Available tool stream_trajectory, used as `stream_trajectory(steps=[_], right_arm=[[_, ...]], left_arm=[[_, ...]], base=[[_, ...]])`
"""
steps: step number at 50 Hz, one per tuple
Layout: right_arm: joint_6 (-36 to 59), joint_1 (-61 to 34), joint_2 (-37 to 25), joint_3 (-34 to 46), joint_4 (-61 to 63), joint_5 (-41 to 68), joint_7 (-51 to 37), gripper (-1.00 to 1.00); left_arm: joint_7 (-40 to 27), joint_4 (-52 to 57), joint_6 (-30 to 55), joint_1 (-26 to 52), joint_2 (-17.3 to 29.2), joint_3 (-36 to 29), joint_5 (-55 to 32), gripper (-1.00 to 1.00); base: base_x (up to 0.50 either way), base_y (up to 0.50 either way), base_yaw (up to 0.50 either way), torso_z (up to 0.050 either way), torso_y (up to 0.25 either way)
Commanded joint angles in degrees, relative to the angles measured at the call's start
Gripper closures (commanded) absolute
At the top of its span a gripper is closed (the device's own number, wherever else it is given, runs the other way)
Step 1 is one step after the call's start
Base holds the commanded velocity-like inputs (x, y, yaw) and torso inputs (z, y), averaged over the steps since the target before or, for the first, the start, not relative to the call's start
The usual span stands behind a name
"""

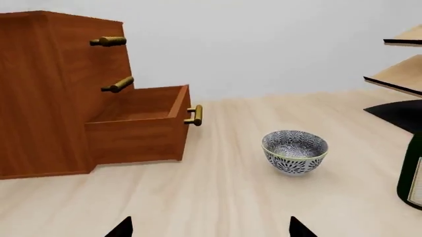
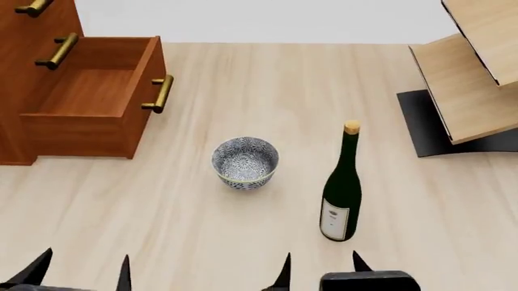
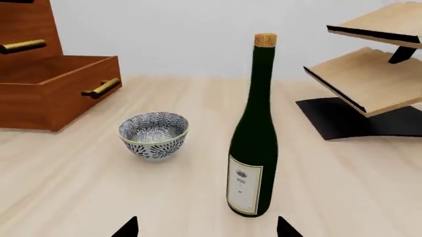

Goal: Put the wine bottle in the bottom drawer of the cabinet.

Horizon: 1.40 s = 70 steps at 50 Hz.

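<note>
The wine bottle [image 2: 343,188] [image 3: 254,133] stands upright on the wooden table, dark green with a tan cork and white label; only its edge [image 1: 412,173] shows in the left wrist view. The cabinet [image 2: 33,73] [image 1: 46,94] stands at the far left with its bottom drawer [image 2: 93,100] [image 1: 142,121] [image 3: 56,86] pulled out and nothing inside. My right gripper [image 2: 319,271] [image 3: 207,228] is open, just short of the bottle. At the near left my left gripper [image 2: 81,270] [image 1: 211,228] is open and holds nothing.
A blue-and-white patterned bowl [image 2: 245,162] [image 1: 295,150] [image 3: 153,134] sits between the drawer and the bottle. A pale wooden rack [image 2: 474,73] [image 3: 369,74] on a black base stands at the far right. Brass handles [image 2: 159,94] jut out from the drawer fronts.
</note>
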<state>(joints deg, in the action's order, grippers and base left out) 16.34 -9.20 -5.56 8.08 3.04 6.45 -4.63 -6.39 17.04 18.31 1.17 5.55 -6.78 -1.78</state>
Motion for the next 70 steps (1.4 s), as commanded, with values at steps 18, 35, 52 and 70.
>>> stream_trajectory(steps=[18,35,52,70], right_arm=[[28.3,-10.3,-2.0,0.1,19.2,5.8,-1.6,-1.0],[24.8,-11.3,-1.8,1.0,14.3,5.3,-2.7,-1.0],[23.6,-10.6,-2.1,2.1,15.3,5.1,-2.8,-1.0],[21.9,-11.4,-2.8,2.0,13.8,5.3,-3.9,-1.0]], left_arm=[[-0.6,29.3,44.8,13.9,0.8,-0.6,-2.9,-1.0],[-1.5,27.0,42.7,13.3,1.0,-0.4,-3.7,-1.0],[-2.7,25.3,37.1,10.3,2.2,5.6,-3.8,-1.0],[-0.5,24.1,29.3,10.6,-4.5,38.2,-18.2,-1.0]], base=[[0.0,0.0,0.0,0.05,0.0],[0.0,0.0,0.0,0.026,0.0],[0.0,0.0,0.0,0.0,0.0],[0.0,0.0,0.0,0.0,0.0]])
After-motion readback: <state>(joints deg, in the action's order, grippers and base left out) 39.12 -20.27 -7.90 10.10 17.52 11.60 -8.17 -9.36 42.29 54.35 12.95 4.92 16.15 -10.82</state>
